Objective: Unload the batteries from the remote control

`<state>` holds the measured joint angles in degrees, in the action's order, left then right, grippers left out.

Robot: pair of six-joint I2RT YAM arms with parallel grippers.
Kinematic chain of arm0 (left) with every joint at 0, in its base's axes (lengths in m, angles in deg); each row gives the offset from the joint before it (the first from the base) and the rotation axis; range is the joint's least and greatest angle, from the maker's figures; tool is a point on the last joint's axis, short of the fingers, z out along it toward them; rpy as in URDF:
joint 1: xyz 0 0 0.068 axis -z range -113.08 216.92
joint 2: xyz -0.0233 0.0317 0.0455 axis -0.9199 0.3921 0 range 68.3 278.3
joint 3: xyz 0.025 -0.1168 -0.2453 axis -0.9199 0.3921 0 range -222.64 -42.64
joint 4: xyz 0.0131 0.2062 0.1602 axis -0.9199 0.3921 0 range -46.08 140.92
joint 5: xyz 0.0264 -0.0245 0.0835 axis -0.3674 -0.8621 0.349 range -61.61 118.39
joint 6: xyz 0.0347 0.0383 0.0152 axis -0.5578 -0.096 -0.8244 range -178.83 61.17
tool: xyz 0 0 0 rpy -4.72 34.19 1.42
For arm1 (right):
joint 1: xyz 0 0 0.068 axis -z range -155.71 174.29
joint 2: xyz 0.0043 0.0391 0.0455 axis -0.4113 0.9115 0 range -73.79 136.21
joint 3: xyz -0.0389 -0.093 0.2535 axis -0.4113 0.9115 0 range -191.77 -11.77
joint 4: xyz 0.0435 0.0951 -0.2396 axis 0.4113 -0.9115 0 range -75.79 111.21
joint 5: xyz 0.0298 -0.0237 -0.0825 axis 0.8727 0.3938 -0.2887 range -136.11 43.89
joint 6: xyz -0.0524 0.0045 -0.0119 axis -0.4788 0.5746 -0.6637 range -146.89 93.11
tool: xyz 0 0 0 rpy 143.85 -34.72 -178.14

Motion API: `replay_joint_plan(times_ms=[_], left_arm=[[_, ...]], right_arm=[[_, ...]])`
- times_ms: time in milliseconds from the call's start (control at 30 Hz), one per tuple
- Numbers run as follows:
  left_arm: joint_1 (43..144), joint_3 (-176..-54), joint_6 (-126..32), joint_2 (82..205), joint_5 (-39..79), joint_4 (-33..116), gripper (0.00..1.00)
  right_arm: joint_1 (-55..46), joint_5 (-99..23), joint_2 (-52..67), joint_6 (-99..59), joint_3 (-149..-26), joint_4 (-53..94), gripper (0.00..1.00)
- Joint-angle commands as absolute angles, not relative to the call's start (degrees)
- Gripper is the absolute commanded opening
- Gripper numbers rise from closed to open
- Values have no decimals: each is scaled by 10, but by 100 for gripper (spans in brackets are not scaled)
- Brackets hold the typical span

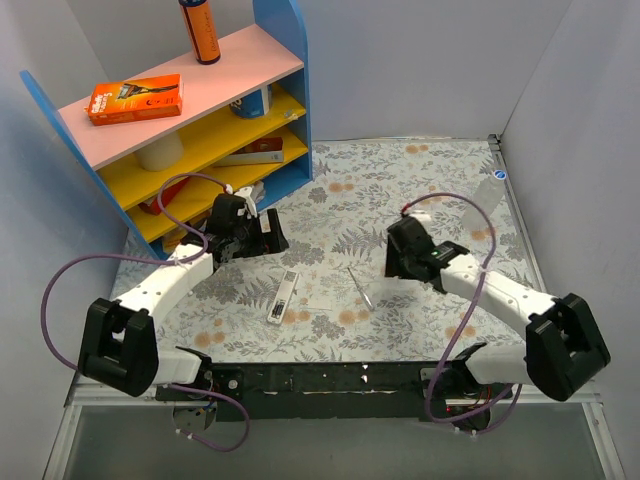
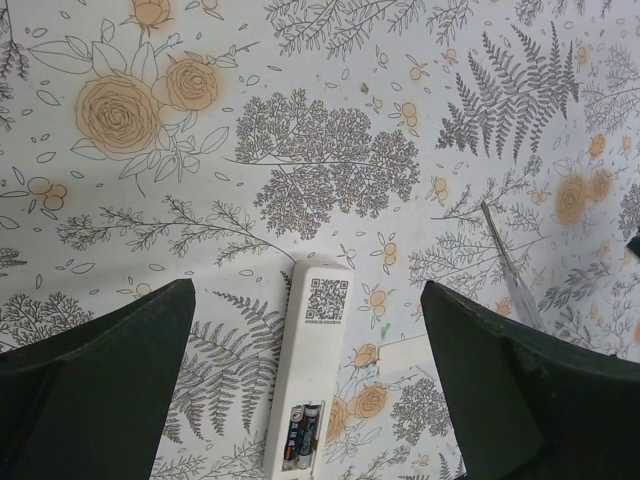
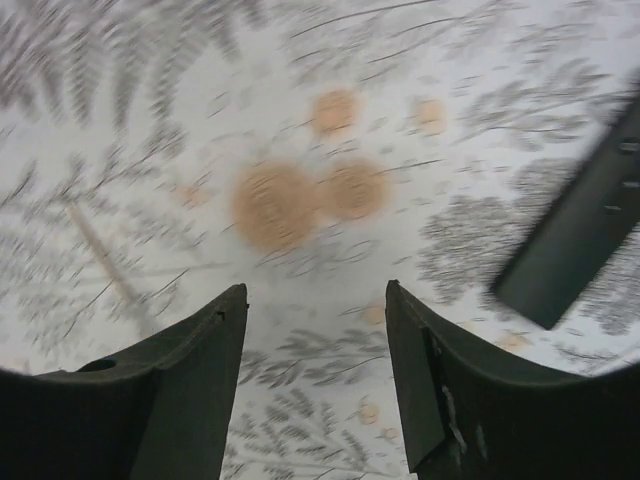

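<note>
A flower-and-fern patterned surface (image 1: 400, 190) sits between pale walls, with a blue, pink and yellow shelf (image 1: 200, 100) at its far left corner.

One white remote (image 1: 284, 297) lies on the surface, left of centre and towards the near edge. Its long axis runs roughly from far edge to near edge, leaning slightly left at the near end. The back faces up and the compartment at that near end is uncovered. In the left wrist view the batteries (image 2: 303, 438) lie in it side by side, along the remote's length. There appear to be two.

The left hand (image 2: 307, 295) is spread wide and holds nothing. It hovers just beyond the remote's far end, and the body runs back between its fingers (image 2: 95, 370). This hand is clearly the nearer one, so reaching the cells would mean coming back towards the near edge.

The right hand (image 3: 315, 300) is well off to the right. Its view is blurred, but its fingers stand apart with only cloth between them. One thin metal tool (image 1: 360, 287) lies between it and the remote.
</note>
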<state>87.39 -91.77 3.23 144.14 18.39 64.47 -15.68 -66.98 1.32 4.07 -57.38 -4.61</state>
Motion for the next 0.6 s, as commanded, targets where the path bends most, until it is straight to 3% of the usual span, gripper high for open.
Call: replay_joint_plan(times_ms=[0, 133, 567], left_arm=[[876, -908, 41, 1414, 218, 640, 98], [876, -907, 39, 1414, 201, 637, 98], [875, -912, 52, 1404, 243, 641, 98]], right_arm=[[-41, -761, -29, 58, -540, -36, 66], [22, -777, 1, 80, -545, -35, 73], [111, -735, 76, 84, -519, -3, 73]])
